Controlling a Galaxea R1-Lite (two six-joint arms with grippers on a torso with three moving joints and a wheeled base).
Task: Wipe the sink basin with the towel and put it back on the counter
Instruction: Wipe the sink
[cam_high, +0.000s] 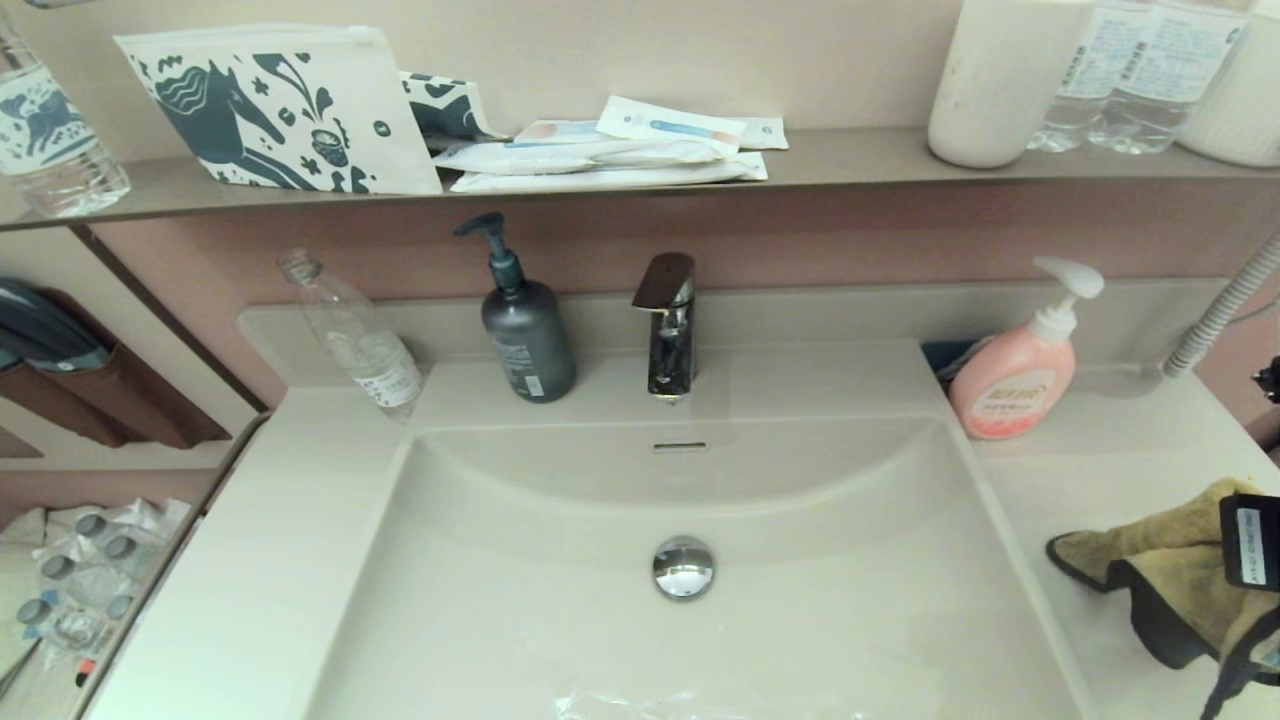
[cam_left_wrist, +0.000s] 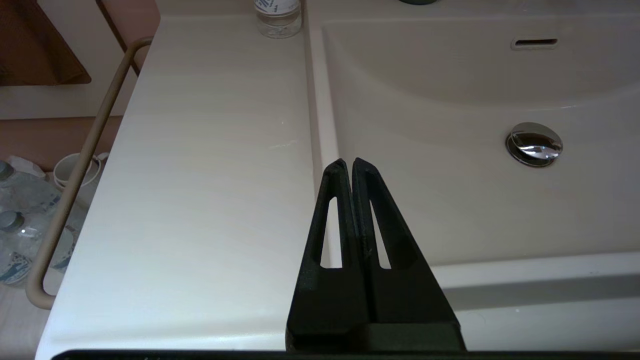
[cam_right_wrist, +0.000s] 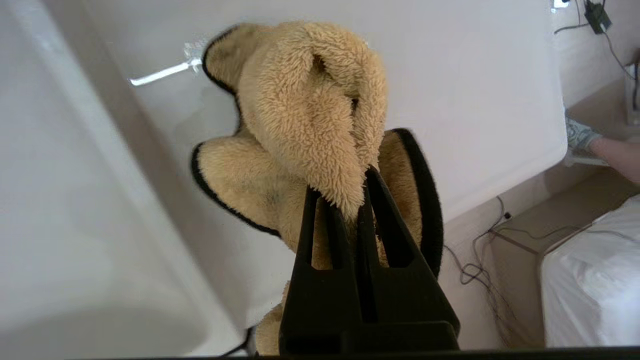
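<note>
The mustard-yellow towel (cam_high: 1150, 555) with black trim hangs bunched over the right counter (cam_high: 1080, 480), close to the sink's right rim. My right gripper (cam_right_wrist: 342, 182) is shut on a thin pinch of the towel (cam_right_wrist: 310, 110); whether its lowest folds touch the counter I cannot tell. The off-white sink basin (cam_high: 520, 570) lies in the middle, with the chrome drain plug (cam_high: 683, 567) and the overflow slot (cam_high: 680, 446). My left gripper (cam_left_wrist: 348, 162) is shut on nothing and hovers over the basin's left rim (cam_left_wrist: 316, 125), out of the head view.
At the back stand a pink soap pump (cam_high: 1010, 385), a chrome faucet (cam_high: 668, 325), a grey pump bottle (cam_high: 525, 335) and a clear bottle (cam_high: 355, 335). A ribbed hose (cam_high: 1220, 310) runs at the far right. A rail (cam_left_wrist: 75, 175) edges the left counter.
</note>
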